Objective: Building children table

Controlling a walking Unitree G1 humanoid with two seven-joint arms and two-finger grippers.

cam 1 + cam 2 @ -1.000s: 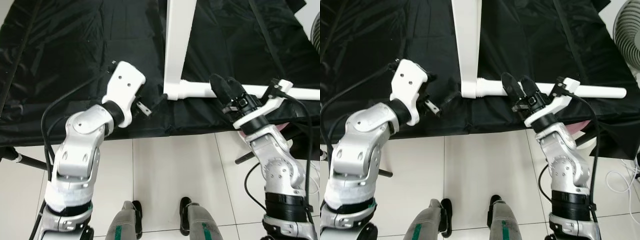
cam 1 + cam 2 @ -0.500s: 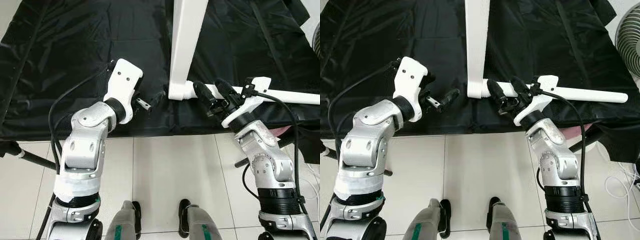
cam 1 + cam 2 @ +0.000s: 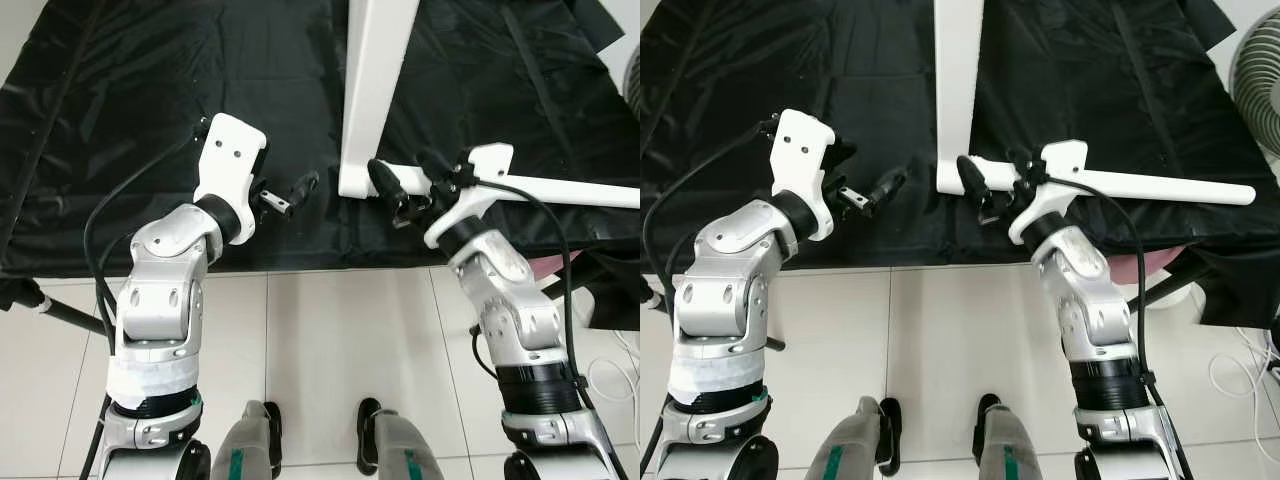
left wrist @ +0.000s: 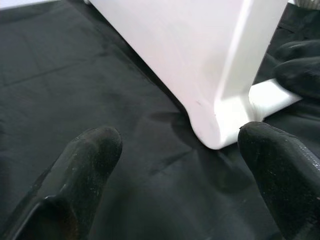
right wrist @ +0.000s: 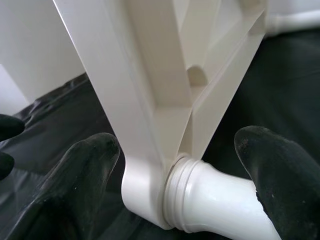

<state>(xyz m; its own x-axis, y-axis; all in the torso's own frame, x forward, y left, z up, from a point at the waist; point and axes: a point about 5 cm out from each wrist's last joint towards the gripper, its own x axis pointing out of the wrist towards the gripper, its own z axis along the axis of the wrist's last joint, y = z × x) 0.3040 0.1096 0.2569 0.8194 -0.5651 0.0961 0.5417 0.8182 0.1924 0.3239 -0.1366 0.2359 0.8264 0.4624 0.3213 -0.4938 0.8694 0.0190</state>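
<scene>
A white table panel [image 3: 375,90] stands on edge on the black cloth [image 3: 150,120]. A white round leg [image 3: 560,188] is screwed into its near corner and runs off to the right. My right gripper [image 3: 405,185] is open, its fingers [image 5: 85,175] straddling the leg's threaded end [image 5: 215,200] at the corner joint, with gaps on both sides. My left gripper [image 3: 295,190] hovers over the cloth just left of that corner [image 4: 215,125], open with nothing between its fingers [image 4: 85,165].
The cloth's front edge hangs over a white tiled floor [image 3: 330,340] where my feet stand. A fan [image 3: 1260,70] is at the far right. A black pole [image 3: 60,320] sticks out below the cloth at the left.
My right gripper has slid left along the leg to the corner joint. My left gripper has drawn back slightly to the left.
</scene>
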